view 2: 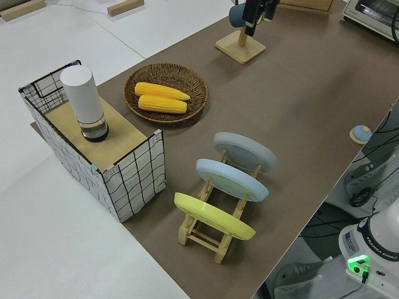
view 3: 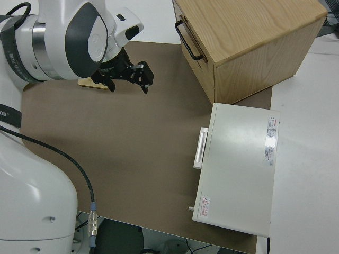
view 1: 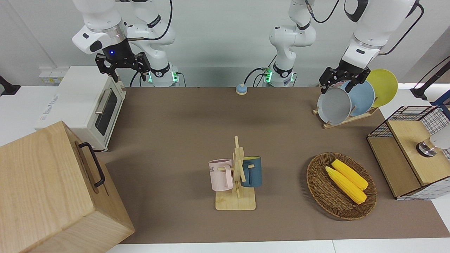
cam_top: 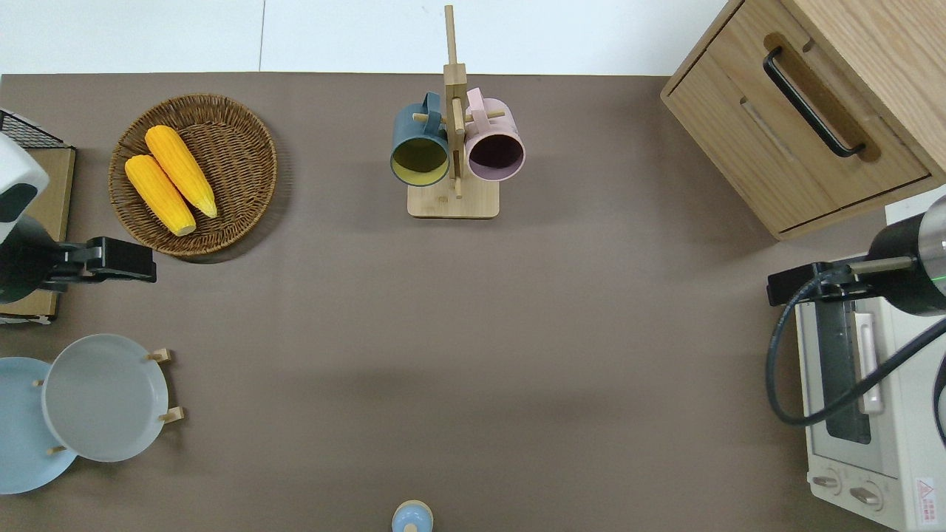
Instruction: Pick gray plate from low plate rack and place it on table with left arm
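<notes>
The gray plate (view 1: 334,105) stands tilted in the slot of the low plate rack (view 1: 351,119) nearest the middle of the table, at the left arm's end of the table (view 1: 175,123). It also shows in the overhead view (cam_top: 103,395) and the left side view (view 2: 246,151). A light blue plate (view 1: 364,96) and a yellow plate (view 1: 385,84) stand in the slots nearer to the table's end. My left gripper (view 1: 342,84) is open and empty, up in the air; the overhead view shows the left gripper (cam_top: 144,260) over the table between the basket and the gray plate. My right gripper (view 1: 121,68) is open and parked.
A wicker basket (view 1: 316,182) with two corn cobs lies farther out than the rack. A wire crate (view 1: 404,119) with a white cylinder stands at the table's end beside it. A mug stand (view 1: 236,175) holds two mugs mid-table. A toaster oven (view 1: 88,105) and wooden drawer box (view 1: 52,189) stand at the right arm's end.
</notes>
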`<state>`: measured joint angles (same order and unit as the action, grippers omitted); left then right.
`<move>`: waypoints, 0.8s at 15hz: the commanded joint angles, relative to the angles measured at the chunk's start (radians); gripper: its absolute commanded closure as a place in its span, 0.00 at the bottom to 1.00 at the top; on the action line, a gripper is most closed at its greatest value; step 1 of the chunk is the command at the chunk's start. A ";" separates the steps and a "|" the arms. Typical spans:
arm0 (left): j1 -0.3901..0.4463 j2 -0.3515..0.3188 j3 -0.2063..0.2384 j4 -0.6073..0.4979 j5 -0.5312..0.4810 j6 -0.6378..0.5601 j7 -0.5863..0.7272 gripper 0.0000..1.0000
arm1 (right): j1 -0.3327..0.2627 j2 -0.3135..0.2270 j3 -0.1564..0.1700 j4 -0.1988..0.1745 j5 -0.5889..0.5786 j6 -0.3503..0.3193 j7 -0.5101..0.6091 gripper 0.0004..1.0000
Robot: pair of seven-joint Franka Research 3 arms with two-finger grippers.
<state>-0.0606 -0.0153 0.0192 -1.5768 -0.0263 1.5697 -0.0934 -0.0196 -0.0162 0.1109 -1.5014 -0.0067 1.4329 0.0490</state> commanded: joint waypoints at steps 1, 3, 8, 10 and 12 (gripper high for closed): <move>0.002 -0.012 -0.005 -0.005 -0.003 -0.019 -0.012 0.00 | -0.025 -0.002 0.018 0.007 0.019 -0.015 0.009 0.01; 0.001 -0.012 -0.005 -0.005 -0.001 -0.031 -0.012 0.00 | -0.025 -0.002 0.018 0.007 0.019 -0.015 0.009 0.01; 0.001 -0.014 -0.005 -0.006 -0.001 -0.031 -0.011 0.00 | -0.025 -0.002 0.018 0.007 0.019 -0.015 0.009 0.01; 0.001 -0.012 -0.005 -0.005 -0.001 -0.031 -0.012 0.00 | -0.025 -0.002 0.018 0.007 0.019 -0.015 0.009 0.01; 0.001 -0.014 -0.005 -0.006 -0.003 -0.033 -0.012 0.00 | -0.025 -0.002 0.018 0.007 0.019 -0.015 0.009 0.01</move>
<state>-0.0606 -0.0154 0.0175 -1.5768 -0.0263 1.5532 -0.0936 -0.0196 -0.0162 0.1109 -1.5014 -0.0067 1.4329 0.0490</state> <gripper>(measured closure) 0.000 0.009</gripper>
